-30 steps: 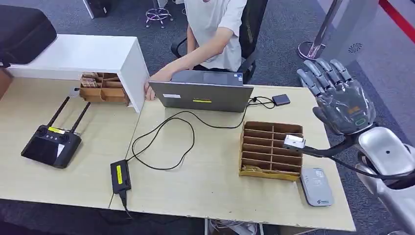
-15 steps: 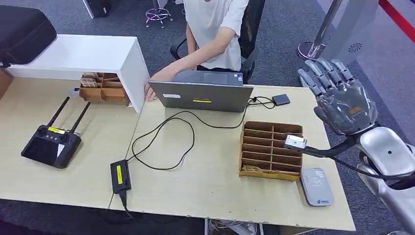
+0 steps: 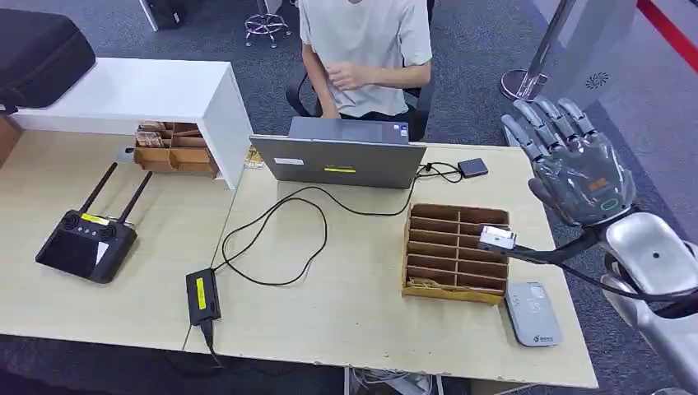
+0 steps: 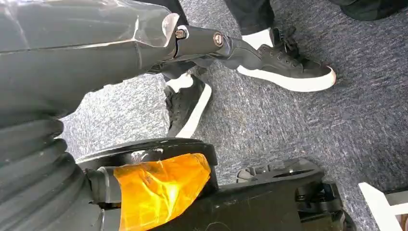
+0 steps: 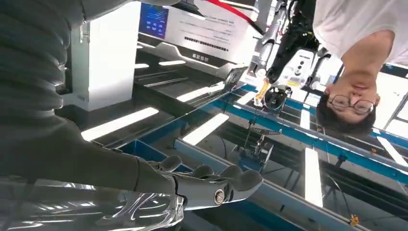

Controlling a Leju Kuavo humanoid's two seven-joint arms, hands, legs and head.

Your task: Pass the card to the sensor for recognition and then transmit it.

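Sensor (image 3: 533, 313), one, lies beside one divided tray (image 3: 455, 251); right hand (image 3: 574, 164) raised, fingers spread, empty.

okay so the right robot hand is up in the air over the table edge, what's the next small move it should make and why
Probably lower the right robot hand toward the cardboard card tray. It is raised beside the table with fingers spread, holding nothing, while the grey sensor sits just to the right of the tray. A card must be picked up before anything can be scanned.

no legible text; yellow labels on laptop (image 3: 342, 160), power adapter (image 3: 202, 296) and controller (image 3: 86, 243), markings on card reader (image 3: 533, 313), all too small to read
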